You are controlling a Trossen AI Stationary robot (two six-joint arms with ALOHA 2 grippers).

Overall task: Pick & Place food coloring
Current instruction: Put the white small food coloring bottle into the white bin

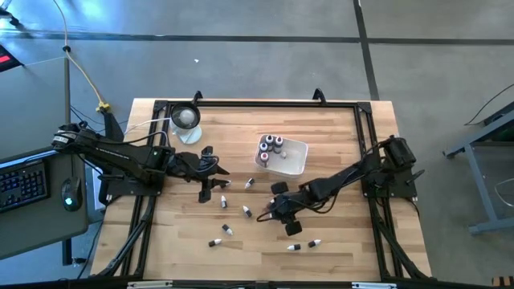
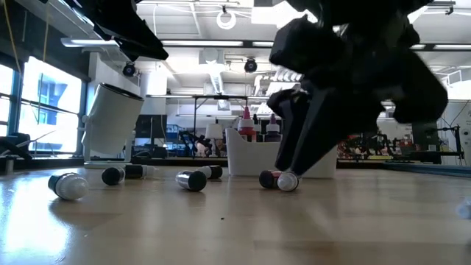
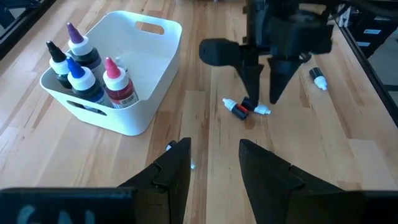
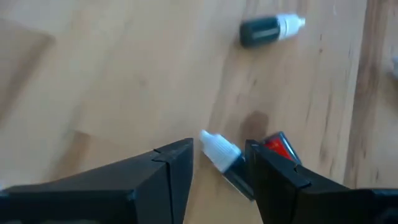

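The food coloring shows as small dropper bottles. Several stand upright in the white tray point(image 1: 295, 160) point(image 3: 146, 81), and others lie scattered on the wood, such as one point(image 1: 227, 229) near the front. My right gripper point(image 4: 219, 163) point(image 1: 263, 213) is low over the table, open, its fingers straddling a dark bottle with a white cap point(image 4: 221, 154). A red bottle point(image 4: 277, 146) lies right beside that one. Another dark bottle point(image 4: 270, 30) lies farther off. My left gripper point(image 3: 214, 167) point(image 1: 218, 172) hangs open left of the tray, holding nothing.
A lamp with a round head point(image 1: 185, 119) stands at the back left. Loose bottles point(image 2: 70, 185) point(image 2: 193, 179) lie across the front half of the table. Black frame rails run along the table edges.
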